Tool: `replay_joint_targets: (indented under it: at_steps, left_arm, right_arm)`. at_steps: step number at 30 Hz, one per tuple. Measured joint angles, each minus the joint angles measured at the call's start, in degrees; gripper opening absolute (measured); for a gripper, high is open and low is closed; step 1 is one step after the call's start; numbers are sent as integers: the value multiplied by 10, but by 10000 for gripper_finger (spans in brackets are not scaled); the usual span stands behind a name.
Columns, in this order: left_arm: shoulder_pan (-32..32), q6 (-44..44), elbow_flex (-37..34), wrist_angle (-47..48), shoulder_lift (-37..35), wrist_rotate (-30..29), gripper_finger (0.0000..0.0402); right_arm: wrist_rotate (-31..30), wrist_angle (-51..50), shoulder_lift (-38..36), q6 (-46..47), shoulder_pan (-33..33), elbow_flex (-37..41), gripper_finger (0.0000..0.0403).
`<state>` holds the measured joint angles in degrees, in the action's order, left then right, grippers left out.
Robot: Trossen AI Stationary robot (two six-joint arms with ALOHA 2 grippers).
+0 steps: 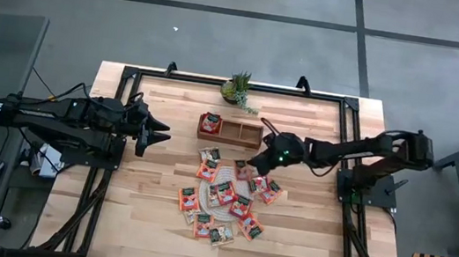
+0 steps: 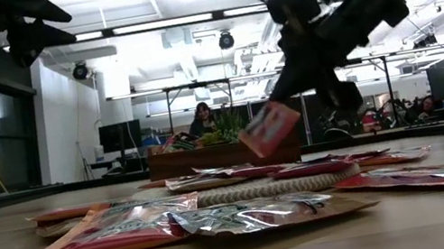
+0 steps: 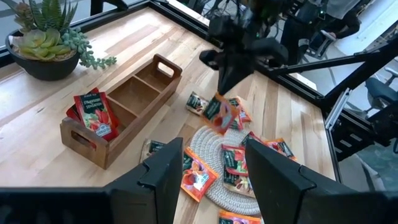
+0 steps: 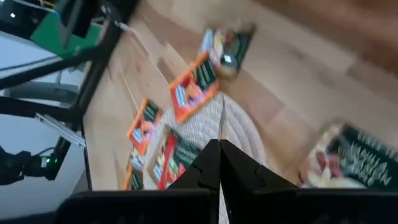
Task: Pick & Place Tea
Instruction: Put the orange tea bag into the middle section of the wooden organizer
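Observation:
Several orange-red tea sachets (image 1: 220, 197) lie flat on and around a round woven mat (image 3: 214, 163) in the middle of the table. At least two more sachets stand in the left compartment of the wooden tray (image 1: 242, 134). My right gripper (image 1: 255, 162) hangs above the far side of the pile, shut on one tea sachet (image 2: 270, 128) that is clear of the table. At the table's left, raised well off it, my left gripper (image 1: 160, 134) stands open with nothing between its fingers (image 3: 168, 171). My right gripper pinches the tea sachet by its upper edge (image 3: 221, 99) between its two shut fingers. The fingers slant down from the table's right side. The sachet hangs tilted below the fingertips (image 2: 286, 95), lifted clear of the mat and the other sachets.
A potted succulent (image 1: 237, 88) stands at the far edge behind the tray. A black frame (image 1: 346, 117) borders the table. The tray's middle and right compartments (image 3: 140, 93) hold nothing. Bare wood lies left of the pile and along the near edge.

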<state>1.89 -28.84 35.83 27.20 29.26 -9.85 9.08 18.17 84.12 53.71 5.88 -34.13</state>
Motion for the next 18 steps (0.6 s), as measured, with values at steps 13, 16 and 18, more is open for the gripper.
replay_joint_targets:
  at_steps: [13,16,18]
  left_arm:
    - [0,0,0,-1,0,0,172]
    - [0,0,0,-1,0,0,172]
    - [0,0,0,-1,0,0,172]
  right_arm:
    - [-35,-129,-25,-192,41,-117,0]
    - [-46,-172,-25,-254,63,-159,0]
    - [-46,-188,-25,-289,79,-179,0]
